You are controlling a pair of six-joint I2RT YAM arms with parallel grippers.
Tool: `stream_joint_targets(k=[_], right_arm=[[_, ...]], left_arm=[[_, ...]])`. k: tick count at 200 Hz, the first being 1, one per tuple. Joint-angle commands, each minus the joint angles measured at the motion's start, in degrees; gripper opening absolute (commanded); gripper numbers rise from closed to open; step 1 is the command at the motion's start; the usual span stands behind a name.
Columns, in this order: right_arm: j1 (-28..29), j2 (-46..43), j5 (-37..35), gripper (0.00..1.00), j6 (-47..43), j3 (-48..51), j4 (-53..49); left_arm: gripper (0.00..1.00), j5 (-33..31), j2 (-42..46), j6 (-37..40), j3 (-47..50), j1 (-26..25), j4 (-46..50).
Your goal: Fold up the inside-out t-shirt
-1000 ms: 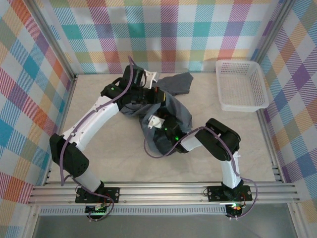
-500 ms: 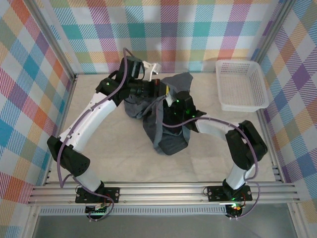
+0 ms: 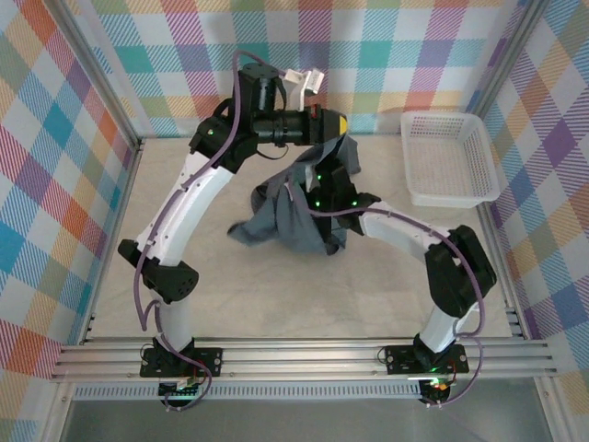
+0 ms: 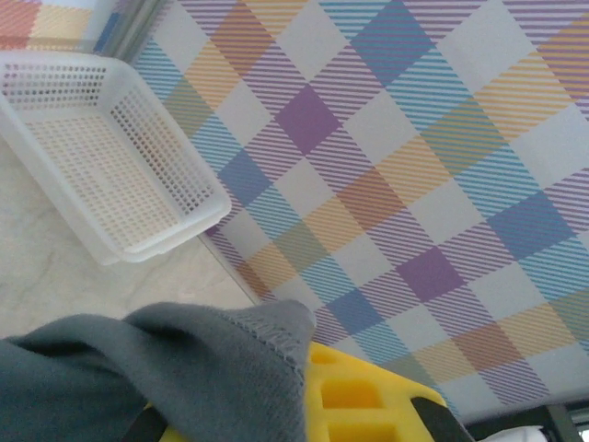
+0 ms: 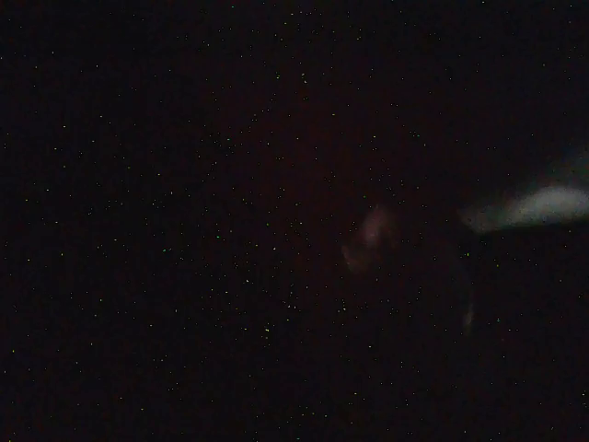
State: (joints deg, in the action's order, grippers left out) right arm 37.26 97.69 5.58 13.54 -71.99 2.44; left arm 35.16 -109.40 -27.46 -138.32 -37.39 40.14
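Top external: bunched t-shirt (image 3: 276,217) stretches diagonally, far-right to near-left.

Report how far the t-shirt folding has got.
Done: no fold shows yet; the t-shirt is one crumpled bunch, partly lifted off the table. In hand: the left gripper, shut on a stitched edge, holds it raised; the right gripper is shut and buried in the cloth, so its hold is hidden. Left: spread it flat, then make every fold.
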Motion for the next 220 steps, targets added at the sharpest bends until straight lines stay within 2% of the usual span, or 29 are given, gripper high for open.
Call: stream_joint_targets(k=[1, 19, 38, 72, 93, 124, 144, 165, 192, 220], right_arm=[[-1.04, 4.53, 6.91, 0.0, 5.6, -3.33, 0.72], [-0.96, 8.8, 11.19, 0.0, 5.62, -0.78, 5.49], [-1.13, 10.49, 12.95, 0.0, 6.79, 2.51, 11.04], [-1.4, 10.35, 15.13, 0.0, 8.17, -6.41, -1.41], [-1.44, 10.78, 12.0, 0.0, 9.49, -8.48, -3.26], [-2.01, 19.25, 12.61, 0.0, 10.19, -10.1, -2.63], [-2.06, 23.72, 15.84, 0.0, 7.89, -14.98, -8.24], [-2.66, 22.07, 17.1, 0.01, 8.09, -16.31, -9.39], [-3.92, 16.13, 20.37, 0.01, 10.52, -18.35, -11.44], [-6.58, 12.12, 18.33, 0.0, 14.0, -18.52, -13.01]], left_arm=[[0.0, 2.65, -1.59, -2.67, -5.82, -1.95, -3.92], [0.0, 1.51, -2.57, -2.77, -11.91, -2.75, -2.7], [0.0, 2.16, -1.59, -3.47, -13.08, -3.38, -5.75], [0.0, 3.2, -0.81, -3.22, -13.16, -4.71, -8.43], [0.0, 4.57, -1.06, -3.99, -13.16, -6.0, -9.22], [0.0, 5.86, -1.85, -2.89, -17.47, -9.85, -9.65], [0.0, 6.05, -1.33, -0.25, -20.31, -11.12, -8.42], [0.0, 4.05, 0.85, 4.03, -20.08, -11.56, -5.97], [0.0, -3.71, 3.64, 12.66, -17.95, -11.92, 0.11], [0.0, -4.31, 6.12, 16.88, -14.62, -12.25, 0.03]])
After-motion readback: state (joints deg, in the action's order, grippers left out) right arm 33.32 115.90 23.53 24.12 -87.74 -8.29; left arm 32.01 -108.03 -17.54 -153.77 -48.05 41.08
